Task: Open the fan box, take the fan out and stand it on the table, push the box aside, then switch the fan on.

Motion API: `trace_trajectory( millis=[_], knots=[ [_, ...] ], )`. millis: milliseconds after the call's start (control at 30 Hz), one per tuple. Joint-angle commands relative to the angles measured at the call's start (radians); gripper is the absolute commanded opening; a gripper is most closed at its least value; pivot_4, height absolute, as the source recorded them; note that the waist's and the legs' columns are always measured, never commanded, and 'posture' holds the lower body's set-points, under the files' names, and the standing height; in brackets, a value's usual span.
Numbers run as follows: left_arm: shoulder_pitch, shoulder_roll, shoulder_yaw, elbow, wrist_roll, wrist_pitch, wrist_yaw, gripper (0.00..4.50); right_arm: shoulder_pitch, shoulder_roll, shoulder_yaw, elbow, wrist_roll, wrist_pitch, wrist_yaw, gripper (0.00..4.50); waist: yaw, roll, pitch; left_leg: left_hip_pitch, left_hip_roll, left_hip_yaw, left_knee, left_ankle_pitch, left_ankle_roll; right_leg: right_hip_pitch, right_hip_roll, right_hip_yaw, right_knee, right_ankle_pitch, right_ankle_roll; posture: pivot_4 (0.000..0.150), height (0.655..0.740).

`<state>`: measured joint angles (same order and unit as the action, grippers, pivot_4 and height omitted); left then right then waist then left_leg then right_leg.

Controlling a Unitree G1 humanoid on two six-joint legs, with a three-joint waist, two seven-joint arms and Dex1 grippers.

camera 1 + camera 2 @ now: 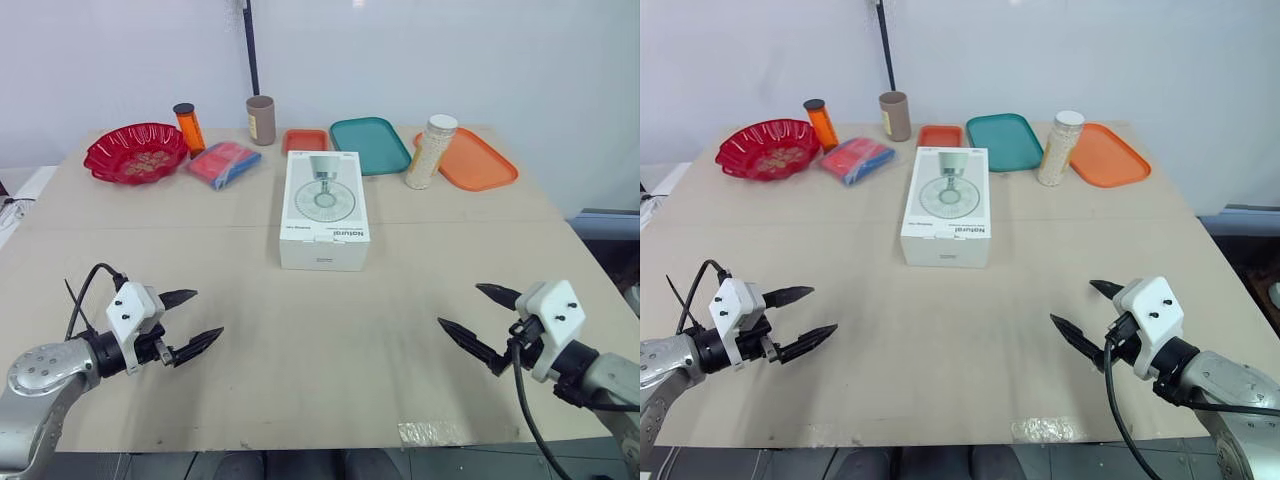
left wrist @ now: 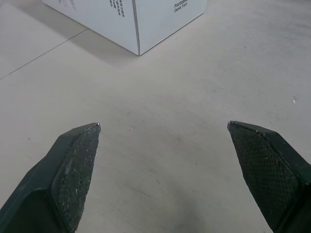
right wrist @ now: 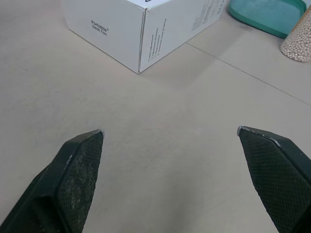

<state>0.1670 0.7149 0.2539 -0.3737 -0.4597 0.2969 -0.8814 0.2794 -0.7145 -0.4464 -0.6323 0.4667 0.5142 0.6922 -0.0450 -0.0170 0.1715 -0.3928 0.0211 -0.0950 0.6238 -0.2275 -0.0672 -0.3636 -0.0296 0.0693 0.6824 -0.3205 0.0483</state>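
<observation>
The fan box (image 1: 324,208) lies flat on the table (image 1: 300,380), near the middle, with its lid closed. On the lid there is a picture of a fan, and on one side face I can read "Portable Desk Fan". Nothing touches the box.

My left end effector (image 1: 208,312) hovers over the table, nearer to me than the fan box and on its left side, well apart from it. Its two black fingers (image 2: 73,170) are spread wide and hold nothing; bare table shows between them. My right end effector (image 1: 460,305) is on the right side of the fan box, also nearer to me and well apart from it. It is spread wide too and is empty. Both end effectors point toward the fan box, each at one near corner of it.

Behind the fan box, at the far edge of the table, stand a small orange tray (image 1: 305,140) and a teal tray (image 1: 370,145) side by side. To the right of the fan box and farther back are a jar of white grains (image 1: 431,152) and a bigger orange tray (image 1: 468,160). To the left of the fan box and farther back are a red and blue packet (image 1: 224,163), a brown cup (image 1: 261,120), an orange bottle (image 1: 188,127) with a dark cap, and a red bowl (image 1: 136,152).
</observation>
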Motion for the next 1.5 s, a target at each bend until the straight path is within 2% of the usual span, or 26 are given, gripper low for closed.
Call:
trace_trajectory(
  millis=[33,867,1100,1333,1400,1433,1500],
  knots=[
    [0.018,-0.009,0.005,-0.023,-0.006,-0.011,0.001,4.46,0.004,-0.014,-0.02,-0.019,0.009,0.002,0.003,4.5,0.0,0.0,0.0,0.0,0.0,0.0,0.0,0.0,0.0,0.0,0.0,0.0,0.0,0.0,0.0,0.15,0.74],
    [-0.001,-0.002,0.001,-0.038,-0.024,0.031,0.0,4.46,0.054,-0.003,-0.018,-0.02,0.013,-0.004,0.021,4.5,0.0,0.0,0.0,0.001,0.001,0.001,0.0,0.0,0.0,0.0,0.001,0.001,0.0,0.0,0.0,0.15,0.74],
    [-0.149,0.002,-0.007,0.011,-0.033,0.079,0.042,4.46,0.049,0.003,-0.015,-0.032,0.018,0.001,0.012,4.5,0.0,0.0,0.0,0.001,0.001,0.001,0.0,0.0,0.0,0.0,0.001,0.001,0.0,0.0,0.0,0.15,0.74],
    [-0.381,-0.011,-0.134,0.09,0.0,0.154,0.054,4.46,-0.019,-0.007,0.002,-0.046,0.033,0.035,-0.021,4.5,0.0,-0.001,0.0,0.0,0.001,0.001,0.001,0.0,0.0,0.0,0.001,0.001,0.0,0.001,0.0,0.15,0.74],
    [-0.48,-0.058,-0.17,0.13,-0.016,0.207,0.085,4.46,-0.032,-0.012,0.015,-0.047,0.028,0.041,-0.022,4.5,0.0,-0.001,0.0,0.0,0.001,0.001,0.0,0.0,0.0,0.0,0.002,0.002,0.0,0.001,0.0,0.15,0.74],
    [-0.539,-0.102,-0.188,0.148,-0.028,0.244,0.121,3.96,-0.039,-0.015,0.023,-0.042,0.022,0.043,-0.024,4.5,0.0,-0.001,0.0,0.0,0.001,0.001,0.0,0.0,0.0,-0.001,0.002,0.001,0.0,0.001,0.0,0.15,0.74],
    [-0.616,-0.16,-0.233,0.174,-0.007,0.267,0.168,3.35,-0.055,-0.015,0.032,-0.037,0.019,0.047,-0.032,4.5,0.002,-0.003,0.0,0.0,0.001,0.001,0.001,0.0,0.0,0.0,0.002,0.001,0.0,0.001,0.0,0.15,0.74]
  ],
)
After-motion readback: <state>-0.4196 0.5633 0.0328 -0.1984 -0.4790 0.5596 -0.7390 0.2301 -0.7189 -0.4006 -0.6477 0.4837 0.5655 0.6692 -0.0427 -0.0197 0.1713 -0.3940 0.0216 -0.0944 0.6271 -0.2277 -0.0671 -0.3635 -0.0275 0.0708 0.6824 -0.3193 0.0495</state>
